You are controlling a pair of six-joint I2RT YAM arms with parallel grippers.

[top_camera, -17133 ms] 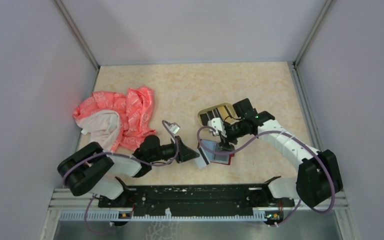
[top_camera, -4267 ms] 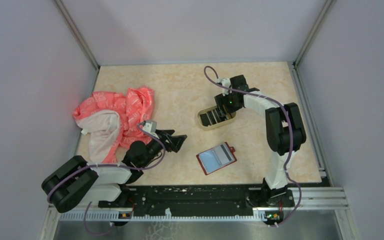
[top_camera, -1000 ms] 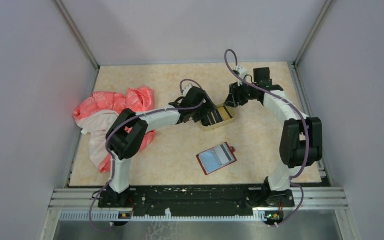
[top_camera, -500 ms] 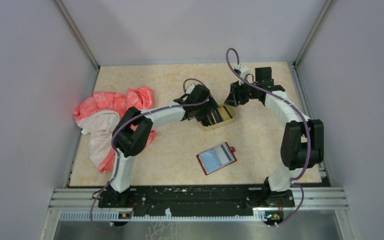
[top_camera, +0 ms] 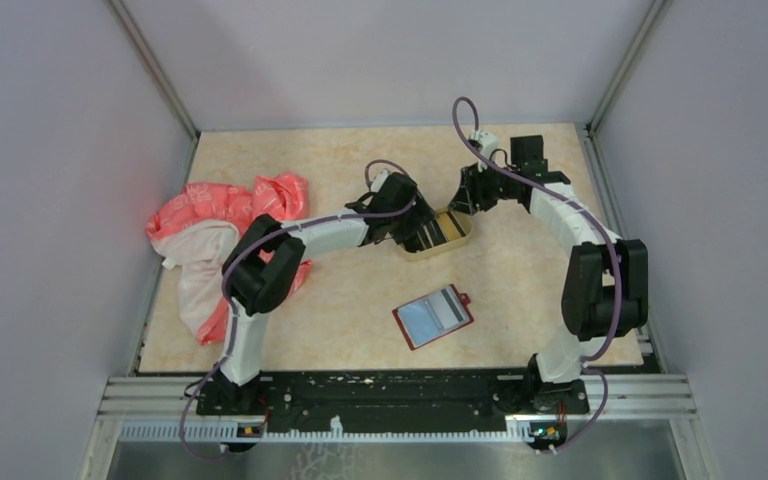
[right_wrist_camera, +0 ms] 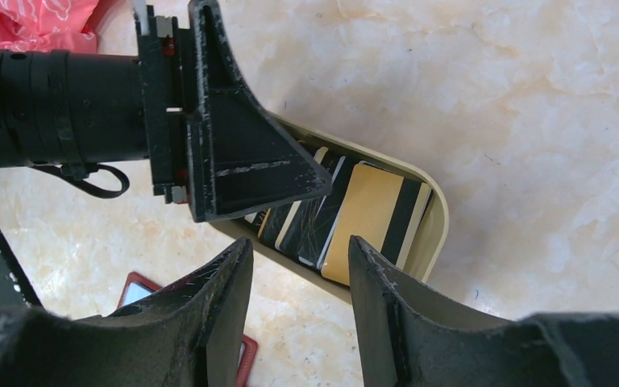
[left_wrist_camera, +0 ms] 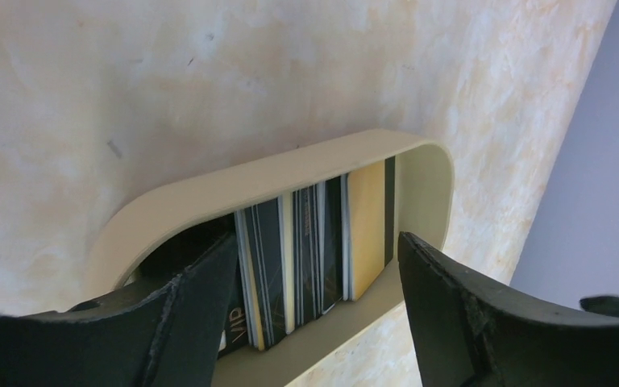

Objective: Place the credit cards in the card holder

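Tan and oval, a shallow tray [left_wrist_camera: 274, 173] sits mid-table on the marbled beige table [top_camera: 360, 170] as both robot arms converge on it from either side. Inside lie the credit cards [left_wrist_camera: 306, 242], overlapping in a row: dark ones with pale stripes and, at the far end, a gold card [left_wrist_camera: 365, 226] with a dark band.

From the left, the left gripper [left_wrist_camera: 316, 240] hangs low over the tray, its black fingers spread wide with the cards showing between them; whether either finger touches a card cannot be told. From the right, the right gripper [right_wrist_camera: 300, 242] hovers well above the tray's other end, fingers parted about halfway and pinching nothing. In the right wrist view the left arm's finger points down at the striped cards, close to the right gripper but apart from it.

Nearer the arm bases and well apart from the tray, the red card holder [top_camera: 433, 317] lies open and flat on the table, snap tab pointing to the right. A light-blue card [top_camera: 422, 318] and a greyish card [top_camera: 448, 310] show on its open face.

A crumpled pink cloth [top_camera: 250, 225] lies at the table's left side.
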